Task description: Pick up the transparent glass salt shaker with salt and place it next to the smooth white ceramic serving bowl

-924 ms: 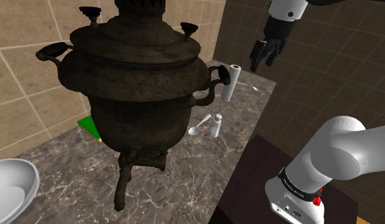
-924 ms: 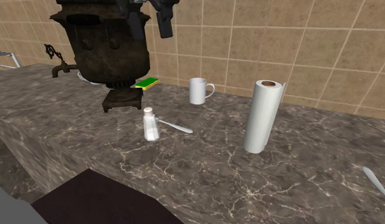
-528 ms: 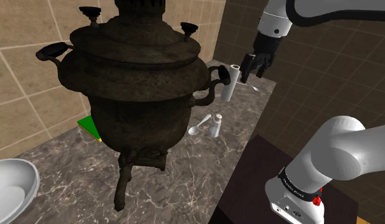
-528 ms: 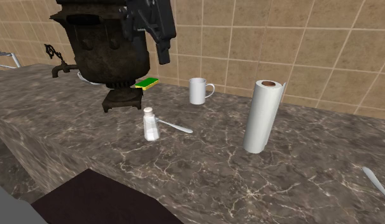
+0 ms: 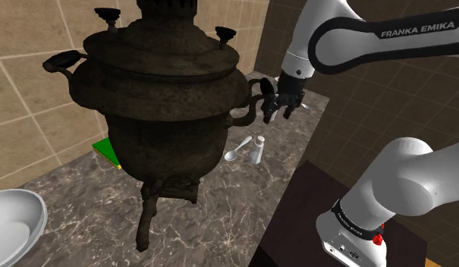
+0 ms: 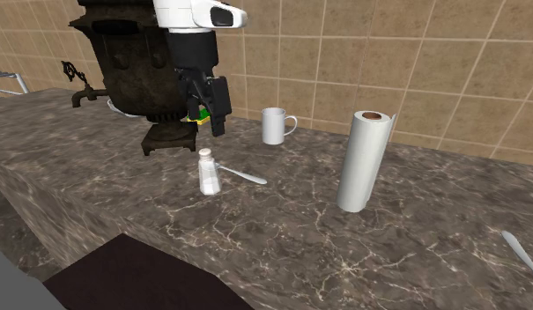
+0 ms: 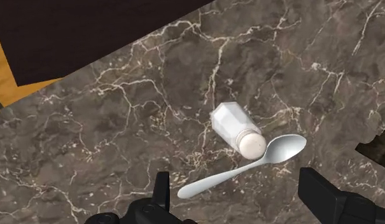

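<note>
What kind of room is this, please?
Most likely a kitchen: a dark marbled counter against a tiled wall, with a mug, a paper towel roll and a salt shaker on it.

Bench (image 6: 361,264), dark marbled: 1.
Samovar (image 5: 167,98), dark metal: 1.
Salt shaker (image 6: 208,173), white contents: 1.
Spoon (image 6: 242,174): 1.
Further piece of cutlery (image 6: 521,253), kind unclear: 1.
White mug (image 6: 275,126): 1.
Paper towel roll (image 6: 363,163): 1.
Green flat pad (image 6: 203,114): 1.
White bowl (image 5: 15,227): 1.
White robot arm (image 5: 349,38): 1.

Probably a home kitchen: tan tiled wall (image 6: 432,62), dark marbled counter (image 6: 282,238), samovar (image 5: 167,83), mug (image 6: 273,126), paper towel roll (image 6: 363,163).
</note>
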Tool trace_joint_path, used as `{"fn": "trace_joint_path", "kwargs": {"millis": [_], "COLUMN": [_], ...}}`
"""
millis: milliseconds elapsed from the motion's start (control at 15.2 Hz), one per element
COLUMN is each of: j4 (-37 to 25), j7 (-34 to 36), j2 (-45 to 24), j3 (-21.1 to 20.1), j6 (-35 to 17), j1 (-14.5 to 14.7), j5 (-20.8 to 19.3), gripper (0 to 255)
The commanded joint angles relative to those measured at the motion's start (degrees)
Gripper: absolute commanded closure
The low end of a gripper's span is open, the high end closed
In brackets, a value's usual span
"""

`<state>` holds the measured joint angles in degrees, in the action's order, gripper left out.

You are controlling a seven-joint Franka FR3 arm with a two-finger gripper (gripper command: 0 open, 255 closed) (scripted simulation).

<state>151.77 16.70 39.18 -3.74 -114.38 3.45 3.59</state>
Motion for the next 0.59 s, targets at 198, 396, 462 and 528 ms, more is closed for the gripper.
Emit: {"fn": "trace_joint_path", "kwargs": {"millis": [198,396,462,528], "j4": [3.97,5.37,5.81,6.24], "j7": [2.81,2.73,2.7,2.66], "j2": [-5.78,-7.27,-7.81,-8.37], "j3": [-1.62,-1.85,-1.93,-2.0], "j6": [-10.23,-13.13,-14.11,-15.1], "j1": [1.99,2.14,2.2,2.25], "j5": [4.5,4.79,4.89,4.99], "gripper": [0,0,0,0]}}
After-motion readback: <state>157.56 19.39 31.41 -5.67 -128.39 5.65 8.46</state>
